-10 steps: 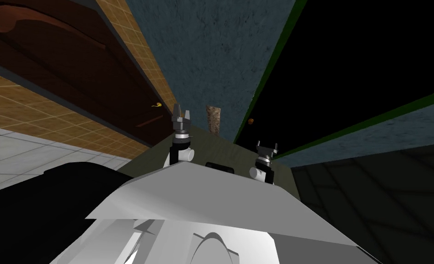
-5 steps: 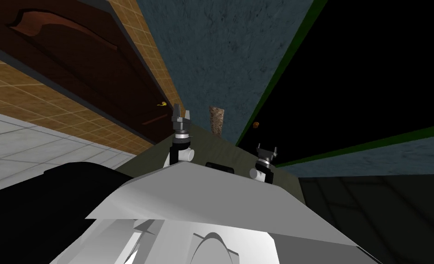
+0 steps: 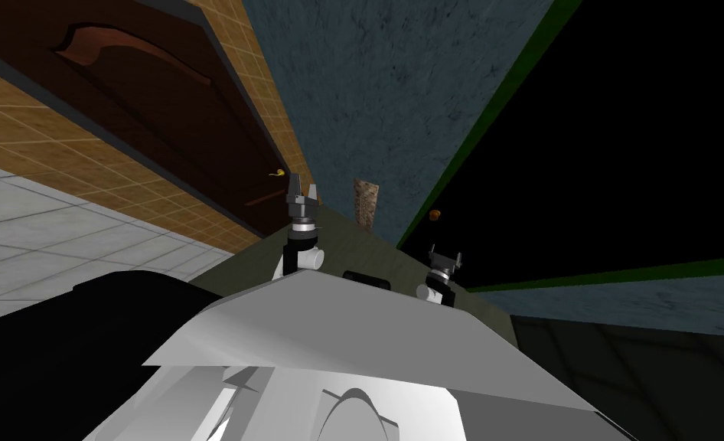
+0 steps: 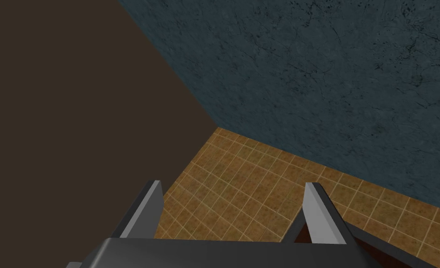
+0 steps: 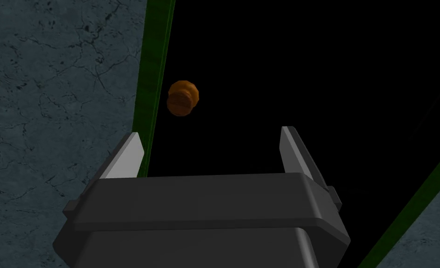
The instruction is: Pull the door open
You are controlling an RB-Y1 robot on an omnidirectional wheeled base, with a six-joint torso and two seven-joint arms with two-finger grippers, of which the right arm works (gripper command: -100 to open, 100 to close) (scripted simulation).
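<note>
Although the blue-grey wall (image 3: 383, 92) is the broadest thing ahead, the task's thing lies just beside it: a black door leaf (image 5: 307, 70), drawn without detail, set in a dark green frame (image 5: 153, 83). Off to my left, in a tan tiled wall (image 3: 47, 142), stands a dark brown panelled door (image 3: 161, 107). The right hand faces the black one, so I take that for the door to pull. The left hand (image 3: 303, 190) is raised ahead of the chest, fingers spread with nothing between them. The right hand (image 5: 210, 134) sits lower, its fingers apart and empty too. Beyond them is the round orange-brown knob (image 5: 183, 97), on the black door right by the green frame and clear of both fingers. Smallest is the yellow lever (image 3: 278, 173) on the brown door.

The step in hand seems to be the approach. The knob lies off centre, toward the finger on the frame side, so the hand should shift that way until the knob sits midway, then go straight in until the fingers flank it. That finger will pass close to the frame and could catch on it, so a slow advance is wise. Close firmly only once the knob is between the fingers. Then pull along the door's arc, lest the round knob slip.
</note>
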